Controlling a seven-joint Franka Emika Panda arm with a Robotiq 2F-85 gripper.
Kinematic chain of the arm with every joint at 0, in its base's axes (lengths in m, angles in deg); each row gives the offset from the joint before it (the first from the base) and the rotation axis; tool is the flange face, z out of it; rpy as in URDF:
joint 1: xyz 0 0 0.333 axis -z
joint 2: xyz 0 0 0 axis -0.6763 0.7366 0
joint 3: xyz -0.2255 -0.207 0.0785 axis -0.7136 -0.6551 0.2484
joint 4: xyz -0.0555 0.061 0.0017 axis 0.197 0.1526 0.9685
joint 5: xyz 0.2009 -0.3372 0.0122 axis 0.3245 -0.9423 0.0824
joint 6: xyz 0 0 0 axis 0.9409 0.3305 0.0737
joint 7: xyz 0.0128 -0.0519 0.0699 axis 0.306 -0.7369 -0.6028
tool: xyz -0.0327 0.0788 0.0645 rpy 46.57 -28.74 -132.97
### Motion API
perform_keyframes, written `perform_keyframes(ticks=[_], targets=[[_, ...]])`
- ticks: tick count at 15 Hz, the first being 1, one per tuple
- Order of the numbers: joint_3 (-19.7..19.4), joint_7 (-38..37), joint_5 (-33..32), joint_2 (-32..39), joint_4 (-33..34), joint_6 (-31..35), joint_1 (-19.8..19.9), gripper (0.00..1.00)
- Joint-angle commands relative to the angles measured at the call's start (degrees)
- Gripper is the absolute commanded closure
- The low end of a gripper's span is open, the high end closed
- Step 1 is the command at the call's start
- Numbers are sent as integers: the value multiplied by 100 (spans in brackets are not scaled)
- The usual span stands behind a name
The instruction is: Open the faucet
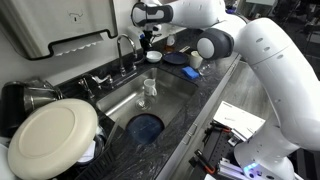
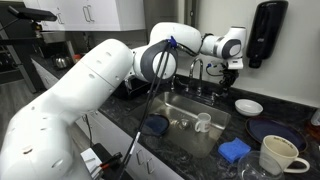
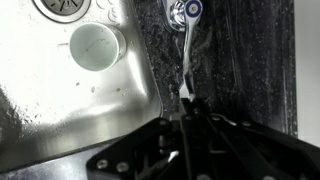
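Figure: gripper at the handle, judged an early stage of opening the faucet. The dark stone bench (image 1: 197, 115) carried a steel sink (image 1: 122, 100). At the sink's rear rim stood the faucet (image 1: 124, 48), a thin chrome gooseneck arched over the basin. No stream fell from its spout in either exterior view, and the basin around the white cup (image 3: 97, 45) showed only scattered drops, so I judged the water to be off. Reaching was done; moving the handle was all that remained. My arm (image 2: 100, 85) stretched out across the bench and over the sink in both exterior views, its last links bent so that the wrist pointed down at the back rim. My end effector (image 2: 232, 74) hung low there, just beside the gooseneck's base, and the exterior views did not resolve whether it touched. In the wrist view the slim chrome lever (image 3: 186, 55) ran from its round hub straight toward my end effector (image 3: 187, 108), its tip lying at the dark fingers (image 3: 196, 120). They were drawn near each other about that tip, but I could not tell whether they were pressed together or pinching it.
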State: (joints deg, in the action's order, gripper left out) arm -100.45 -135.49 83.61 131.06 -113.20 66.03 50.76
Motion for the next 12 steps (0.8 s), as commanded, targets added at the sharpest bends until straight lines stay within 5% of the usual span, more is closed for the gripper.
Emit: perform_keyframes(ticks=[1,12], targets=[[4,-247,84,-72,-260,120,-7,98],[72,83,2,-500,-1153,171,-83,98]])
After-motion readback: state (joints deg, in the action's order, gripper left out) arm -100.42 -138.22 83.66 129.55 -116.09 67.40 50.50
